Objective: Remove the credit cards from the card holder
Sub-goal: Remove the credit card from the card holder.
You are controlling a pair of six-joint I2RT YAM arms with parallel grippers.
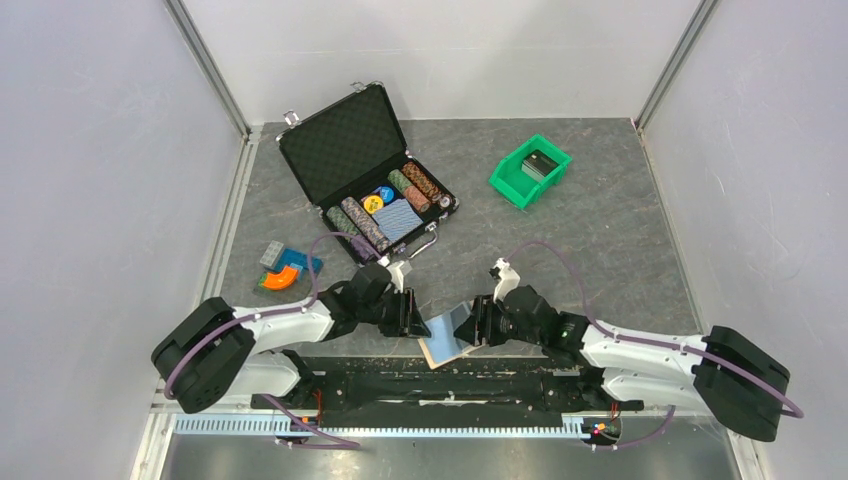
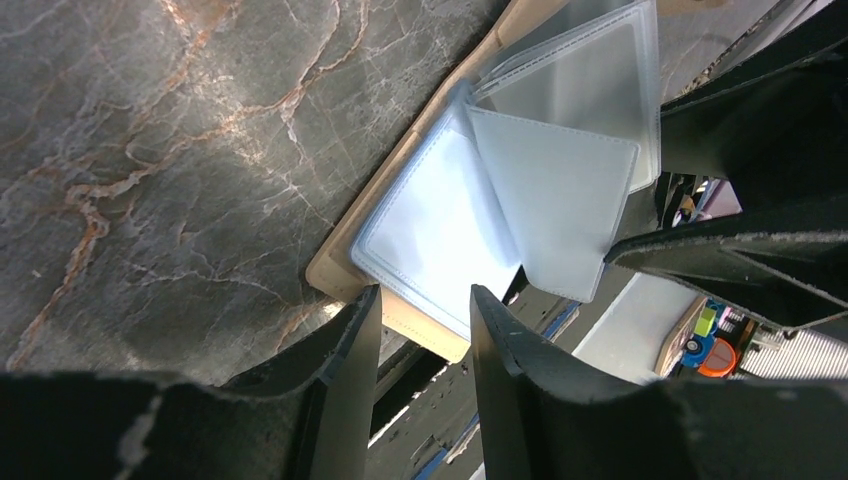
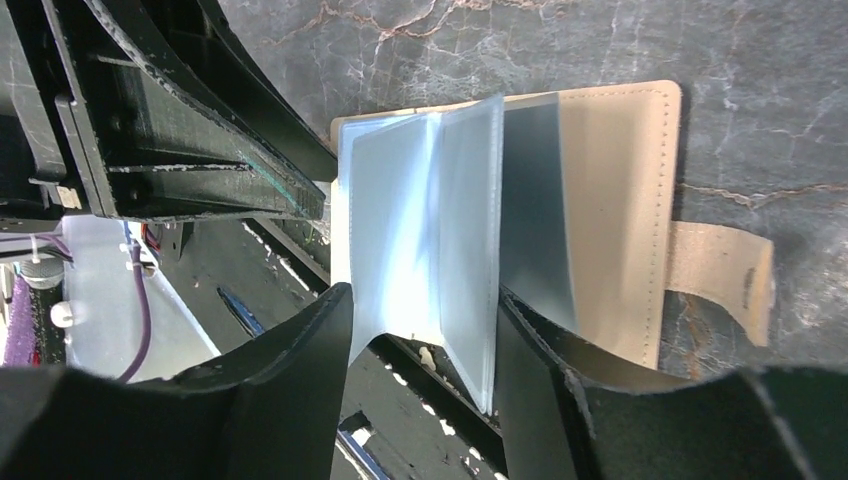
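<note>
The tan card holder lies open at the table's near edge, partly overhanging it, between my two grippers. Its clear sleeves show light blue-grey faces, and one sleeve stands up. A darker grey face shows in the sleeve against the tan cover; I cannot tell whether it is a credit card. The side tab points away. My left gripper is open, its tips at the holder's left edge. My right gripper is open with the sleeves between its fingers.
An open black chip case holding poker chips stands at the back left. A green bin holding a dark flat stack sits at the back right. Colourful toy pieces lie behind the left arm. The arms' base rail runs below the table edge.
</note>
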